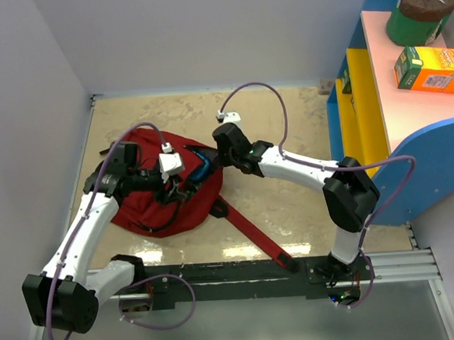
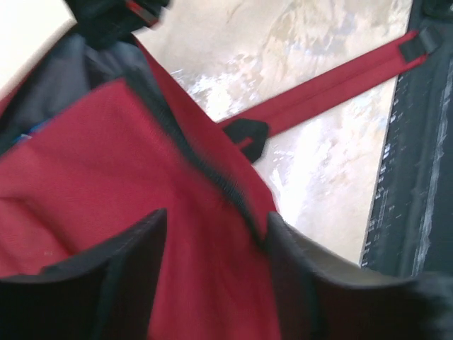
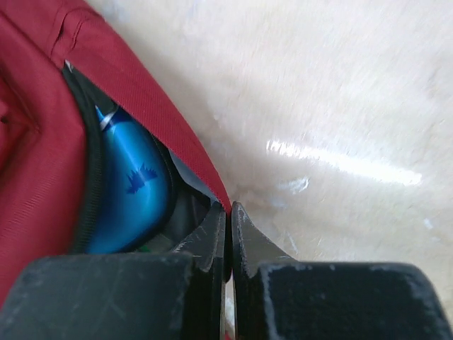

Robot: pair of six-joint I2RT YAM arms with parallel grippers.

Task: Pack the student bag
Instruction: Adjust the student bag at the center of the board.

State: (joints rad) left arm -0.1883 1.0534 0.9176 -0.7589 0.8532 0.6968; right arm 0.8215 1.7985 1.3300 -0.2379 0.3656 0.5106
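Note:
The student bag (image 1: 148, 209) is a dark-red backpack lying left of the table's middle, with one long red strap (image 1: 254, 238) running toward the front rail. My right gripper (image 1: 215, 163) is at the bag's right rim. In the right wrist view the right gripper (image 3: 228, 212) is shut on the red edge of the student bag (image 3: 141, 92), beside a shiny blue object (image 3: 131, 188) lying inside the dark lining. My left gripper (image 1: 180, 190) hovers over the bag's top. In the left wrist view the left gripper (image 2: 216, 244) is open, with red fabric and the black zipper (image 2: 212, 177) lying between its fingers (image 2: 134, 262).
A blue, yellow and pink shelf (image 1: 378, 114) stands at the right, with a green container (image 1: 422, 12) and an orange box (image 1: 429, 69) on it. A black rail (image 1: 241, 271) runs along the front edge. White walls close the left and back.

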